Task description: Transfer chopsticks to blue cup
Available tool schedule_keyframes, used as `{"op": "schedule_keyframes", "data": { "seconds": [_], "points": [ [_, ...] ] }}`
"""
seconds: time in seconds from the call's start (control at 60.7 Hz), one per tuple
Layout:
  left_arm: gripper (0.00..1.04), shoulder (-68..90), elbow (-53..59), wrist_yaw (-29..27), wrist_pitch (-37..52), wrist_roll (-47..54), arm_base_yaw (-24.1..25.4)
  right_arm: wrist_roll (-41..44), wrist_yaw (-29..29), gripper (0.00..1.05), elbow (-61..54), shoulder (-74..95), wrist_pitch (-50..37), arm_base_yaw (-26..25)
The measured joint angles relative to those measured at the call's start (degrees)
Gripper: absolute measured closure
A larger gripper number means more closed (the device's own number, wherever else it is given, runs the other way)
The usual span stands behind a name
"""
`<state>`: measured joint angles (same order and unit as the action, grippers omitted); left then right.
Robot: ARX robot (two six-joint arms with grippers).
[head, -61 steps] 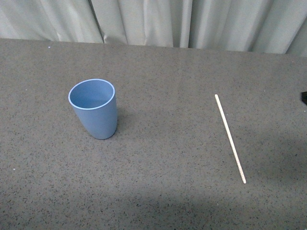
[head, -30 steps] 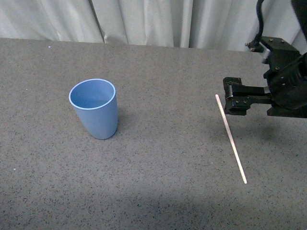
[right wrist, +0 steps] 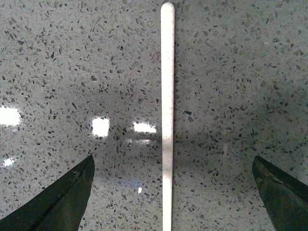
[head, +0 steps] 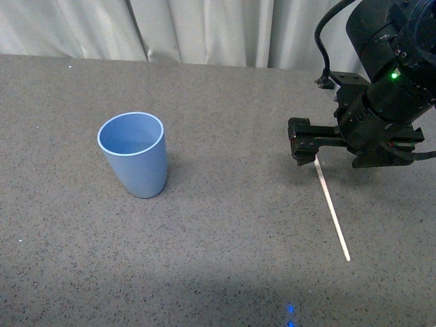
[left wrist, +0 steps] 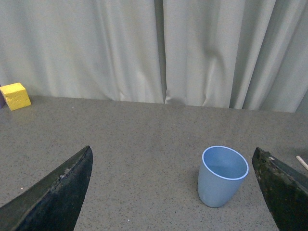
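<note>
the right gripper (head: 300, 144) hangs low over the far end of the chopsticks (head: 333, 210), jaws spread wide, and in the right wrist view the stick lies flat on the speckled grey table (head: 225, 231), centred between the two fingers (right wrist: 57, 197) and clear of both. the blue cup (head: 136, 160) stands upright, well apart to the left of the stick. the left gripper (left wrist: 172, 151) is likewise wide open, with the cup in its view.

The grey speckled table (head: 225, 231) carries the blue cup (head: 134, 158) upright at left, the chopsticks (head: 334, 214) flat at right, and a yellow block (left wrist: 15, 96) far back.
</note>
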<state>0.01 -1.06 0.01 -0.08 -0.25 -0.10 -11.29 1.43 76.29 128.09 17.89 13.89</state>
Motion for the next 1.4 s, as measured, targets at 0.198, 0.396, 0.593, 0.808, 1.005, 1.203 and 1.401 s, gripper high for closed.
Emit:
{"op": "schedule_keyframes", "data": {
  "seconds": [0.198,0.396,0.593,0.808,1.005,1.203,1.401],
  "points": [
    [0.07,0.00,0.00,-0.02,0.00,0.00,0.00,-0.83,0.42,0.12,1.79,2.47,1.07,0.72],
    [0.07,0.00,0.00,-0.02,0.00,0.00,0.00,-0.85,-0.55,0.42,3.02,3.67,2.27,1.20],
    [0.07,0.00,0.00,-0.02,0.00,0.00,0.00,-0.92,-1.33,0.76,3.58,4.15,2.89,1.20],
    [0.07,0.00,0.00,-0.02,0.00,0.02,0.00,-1.20,-1.33,1.03,3.58,4.17,3.06,1.16],
    [0.07,0.00,0.00,-0.02,0.00,0.02,0.00,-3.45,2.47,1.03,-1.57,1.18,-3.98,0.79],
    [0.07,0.00,0.00,-0.02,0.00,0.00,0.00,-1.64,1.86,1.03,-13.00,-10.49,-24.55,3.10],
    [0.07,0.00,0.00,-0.02,0.00,0.00,0.00,2.03,4.63,1.03,-20.63,-20.85,-49.35,7.78]
  ]
}}
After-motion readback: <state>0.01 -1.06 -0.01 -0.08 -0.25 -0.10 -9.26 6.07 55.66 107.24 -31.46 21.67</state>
